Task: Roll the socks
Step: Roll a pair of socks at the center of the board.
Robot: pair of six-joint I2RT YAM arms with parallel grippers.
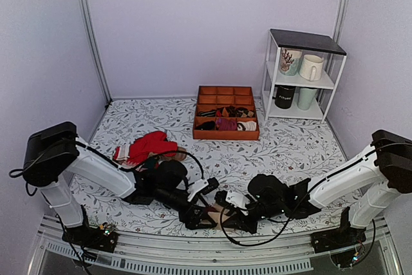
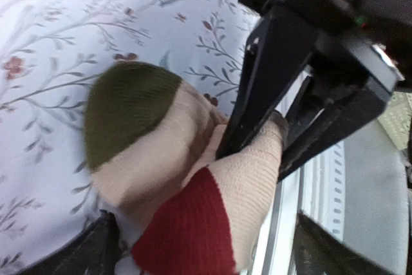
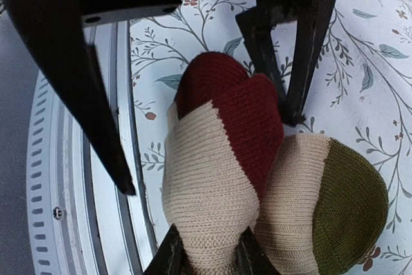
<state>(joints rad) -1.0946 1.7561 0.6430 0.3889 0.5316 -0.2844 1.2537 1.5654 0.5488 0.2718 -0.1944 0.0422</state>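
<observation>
**Right gripper clamping the socks, left one spread wide**

The socks (image 3: pixel 219 159) are lying bunched at the near edge of the table (image 1: pixel 290 152), just beside the rail (image 3: pixel 77 178), between the two arms. The olive toe is bulging out on one side, the beige ribbing is wrapping the middle, and a dark red patch is showing on top.

The right gripper (image 3: pixel 211 257) is pinching the beige part, its fingers drawn close together on the fabric (the left wrist view shows the same black fingers pressing into the bundle from above).

The left gripper (image 1: pixel 198 216) is standing with its fingers far apart, one on each side of the socks. It is straddling them, not gripping them; whether either finger is touching the fabric is hard to tell.

Farther back, red socks (image 1: pixel 149 146) are lying on the table left of centre. An orange tray (image 1: pixel 226 134) is sitting beyond them, and a white shelf (image 1: pixel 302 82) of mugs is standing at the right.
</observation>
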